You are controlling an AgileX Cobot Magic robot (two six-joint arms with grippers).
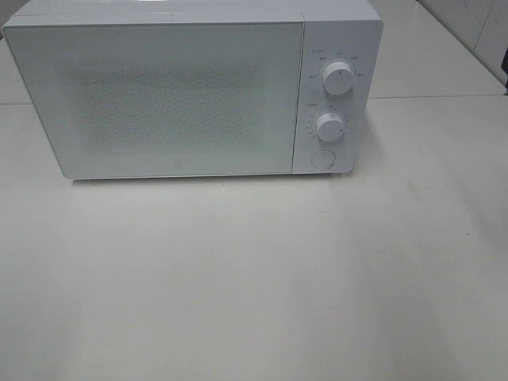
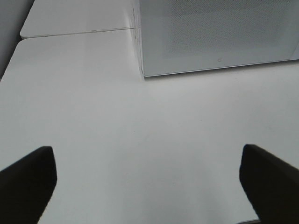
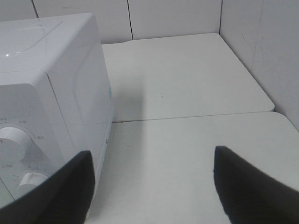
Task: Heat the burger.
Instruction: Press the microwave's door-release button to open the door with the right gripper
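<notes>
White table (image 1: 254, 278) takes up most of the ext. high view, bare surface in front, w/ a seam running across it level w/ the microwave, so 2 slabs butted together. White tiled wall (image 3: 173, 16) stands behind the far slab and along one side, seen in the right wrist view. Microwave (image 1: 198, 9) sits toward the back of the table, left of centre in the ext. high view, front facing the cam. Its door (image 1: 159, 99) is shut, flush w/ the body; the pane is frosted/speckled and nothing shows through it. Ctrl panel (image 1: 337, 48) is a narrow strip on the right of the door, w/ small printed marks too fine to read. On it: upper knob (image 1: 339, 80), lower knob (image 1: 329, 127) just below, then a round button (image 1: 322, 158) at the bottom. Burger: not visible in any view, can't tell where it is. Left end effector (image 2: 147, 158) is over bare table in front of the microwave's left front corner, well apart from it; its dark fingers (image 2: 32, 182) are spread wide, nothing btwn them, nothing held. Right end effector (image 3: 153, 156) is by the microwave's right side near the knobs, fingers (image 3: 247, 186) also parted, a bit less wide, only table btwn them, nothing held.
</notes>
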